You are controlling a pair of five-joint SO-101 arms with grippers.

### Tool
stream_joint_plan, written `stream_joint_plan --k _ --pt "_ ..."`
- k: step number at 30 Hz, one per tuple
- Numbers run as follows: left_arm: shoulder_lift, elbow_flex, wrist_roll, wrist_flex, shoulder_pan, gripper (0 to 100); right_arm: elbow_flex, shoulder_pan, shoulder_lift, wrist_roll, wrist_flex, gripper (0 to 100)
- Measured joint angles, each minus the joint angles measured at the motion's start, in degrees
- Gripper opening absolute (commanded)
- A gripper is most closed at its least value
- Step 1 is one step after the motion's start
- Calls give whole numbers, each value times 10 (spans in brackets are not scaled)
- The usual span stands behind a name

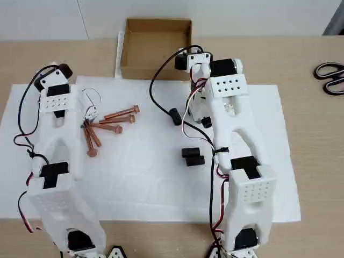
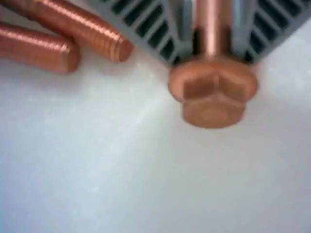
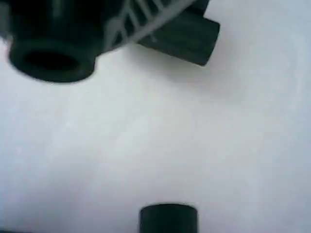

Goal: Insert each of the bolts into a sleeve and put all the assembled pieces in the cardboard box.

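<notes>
Left pincer [image 2: 213, 41] clamped on copper hex-flange bolt [image 2: 214, 94], right pincer [image 3: 65, 31] hugging black plastic tube sleeve [image 3: 48, 62]. Imo square shank to bore first, ease in slow.

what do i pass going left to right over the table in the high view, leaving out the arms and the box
bolts → single sleeve → sleeve pair → scissors
</notes>
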State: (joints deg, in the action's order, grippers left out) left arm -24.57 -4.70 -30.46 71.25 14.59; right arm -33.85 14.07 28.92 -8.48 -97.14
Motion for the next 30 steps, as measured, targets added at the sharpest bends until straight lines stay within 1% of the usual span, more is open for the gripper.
stream_joint_plan --k 4,9,15,19,23,28,30 --pt "0 0 9 0 -4 25 0 0 0 0 0 4" --pt "0 -11 38 4 -38 25 0 0 0 0 0 4" --pt "-1 -76 71 75 -77 25 0 0 0 0 0 4" --pt "-1 -116 119 141 -98 26 0 0 0 0 0 4" --pt "-1 -120 179 193 -126 26 0 0 0 0 0 4" --pt "-1 -120 229 244 -157 32 0 0 0 0 0 4" --pt "-1 -120 239 251 -166 65 0 0 0 0 0 4"
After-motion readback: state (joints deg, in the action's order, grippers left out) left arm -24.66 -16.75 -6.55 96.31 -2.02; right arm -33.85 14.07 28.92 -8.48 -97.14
